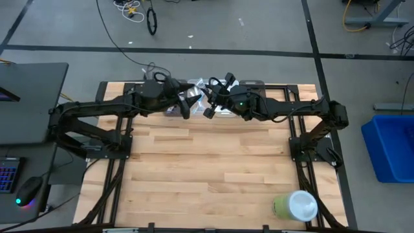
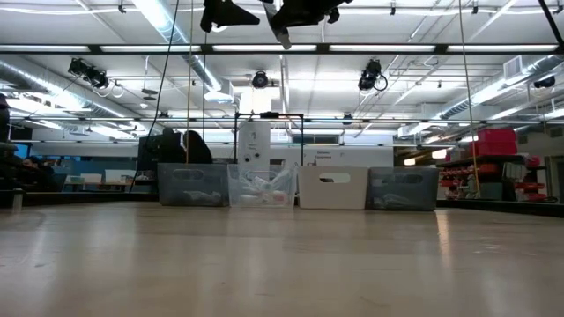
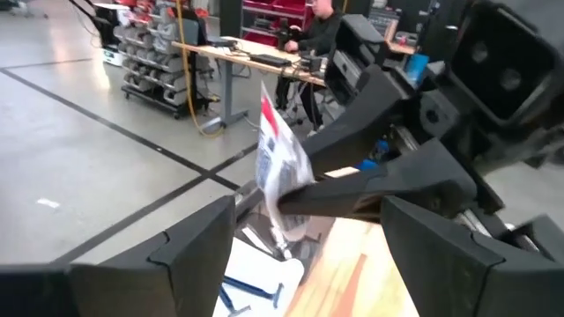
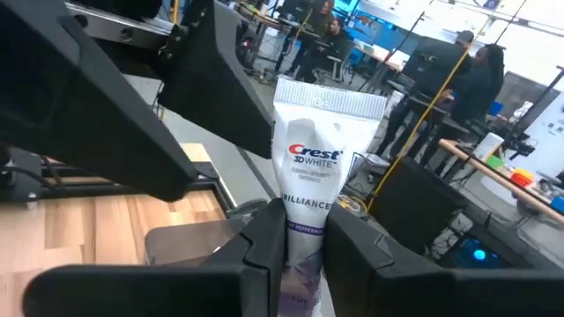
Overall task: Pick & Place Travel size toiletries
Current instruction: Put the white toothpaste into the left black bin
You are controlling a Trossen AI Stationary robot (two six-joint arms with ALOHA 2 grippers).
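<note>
right gripper [image 4: 295, 233]: fingers pinching toothpaste tube [image 4: 315, 167], lifted clear of the worktop [image 1: 207, 162]
left gripper [image 3: 304, 233]: fingers spread wide, looks like a handover

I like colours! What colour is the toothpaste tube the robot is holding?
The toothpaste tube is white, with blue and red lettering; best seen in the right wrist view.

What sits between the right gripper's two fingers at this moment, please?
A small white toothpaste tube stands pinched between the fingers of the right gripper, crimped end up, as the right wrist view shows. The left gripper is open just beside it.
</note>
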